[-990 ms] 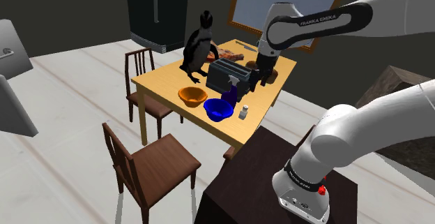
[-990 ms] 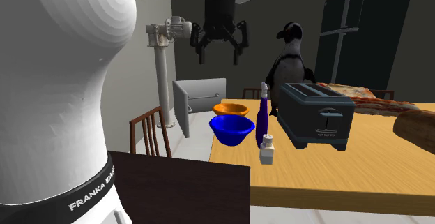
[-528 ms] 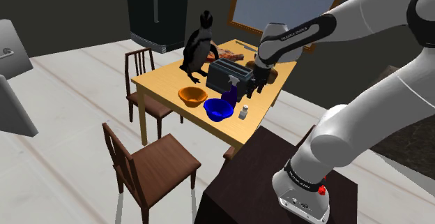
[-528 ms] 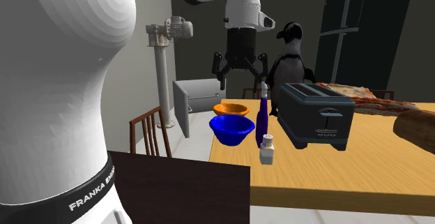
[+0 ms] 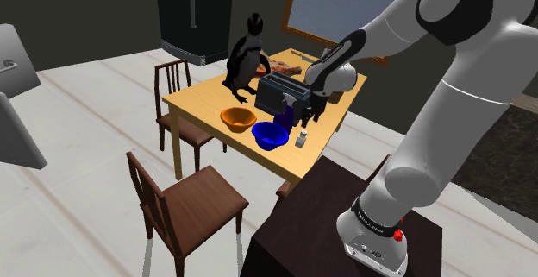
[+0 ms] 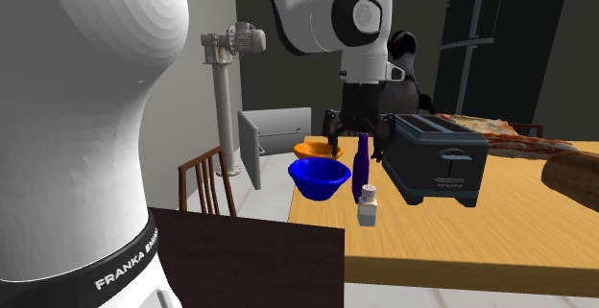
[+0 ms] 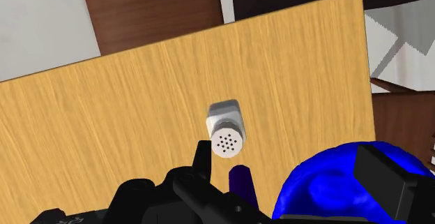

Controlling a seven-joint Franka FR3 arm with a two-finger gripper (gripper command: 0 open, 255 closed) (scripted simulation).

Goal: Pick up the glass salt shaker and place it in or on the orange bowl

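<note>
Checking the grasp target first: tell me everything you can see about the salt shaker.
The salt shaker looks pale grey-white, not clearly glass: a squarish body with a round cap dotted with small dark holes. It stands upright on the wooden table, near its edge, beside the purple spray bottle and the blue bowl, apart from both. Only the table touches it; the open gripper hangs above.

You've got one marking you can read: white capitals "FRANKA EM", cut off by the curve, on the black band round the base of the white arm in the second exterior view. In the shoulder view that band's lettering is too small for you to read.
</note>
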